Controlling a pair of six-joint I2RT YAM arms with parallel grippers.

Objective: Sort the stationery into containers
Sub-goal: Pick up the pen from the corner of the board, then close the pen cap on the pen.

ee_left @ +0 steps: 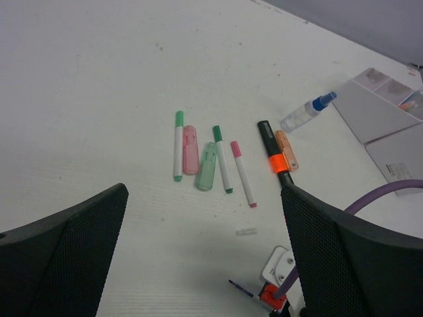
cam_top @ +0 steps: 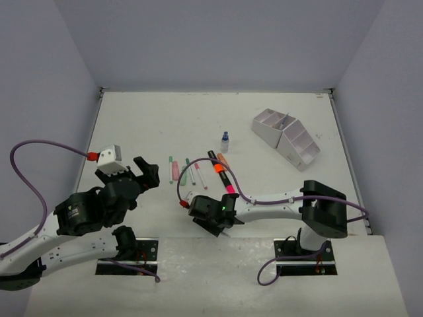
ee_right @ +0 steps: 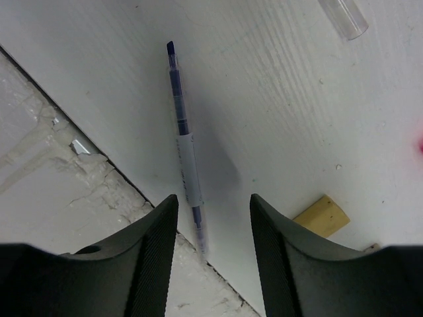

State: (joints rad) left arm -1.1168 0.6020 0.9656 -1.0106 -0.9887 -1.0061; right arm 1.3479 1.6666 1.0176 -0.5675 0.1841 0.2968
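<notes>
A thin blue pen (ee_right: 184, 139) lies on the table right at its near edge. My right gripper (ee_right: 213, 205) hovers over the pen's lower end, open, the pen close to the left finger and not clamped. A tan eraser (ee_right: 322, 216) lies just right of it. Farther out lie two green-capped pens (ee_left: 178, 145), a pink highlighter (ee_left: 190, 150), a green highlighter (ee_left: 207, 166), a pink-tipped pen (ee_left: 242, 173), the black marker (ee_left: 272, 148) and the blue-capped bottle (ee_left: 304, 113). The white organizer (cam_top: 286, 137) stands at the back right. My left gripper (ee_left: 203, 198) is wide open and holds nothing.
A clear cap (ee_left: 246, 232) lies loose between the pen row and the right gripper (cam_top: 210, 218). The table's near edge (ee_right: 66, 125) drops to a lower white board. A purple cable (ee_left: 383, 195) loops off the right arm. Grey walls enclose the table.
</notes>
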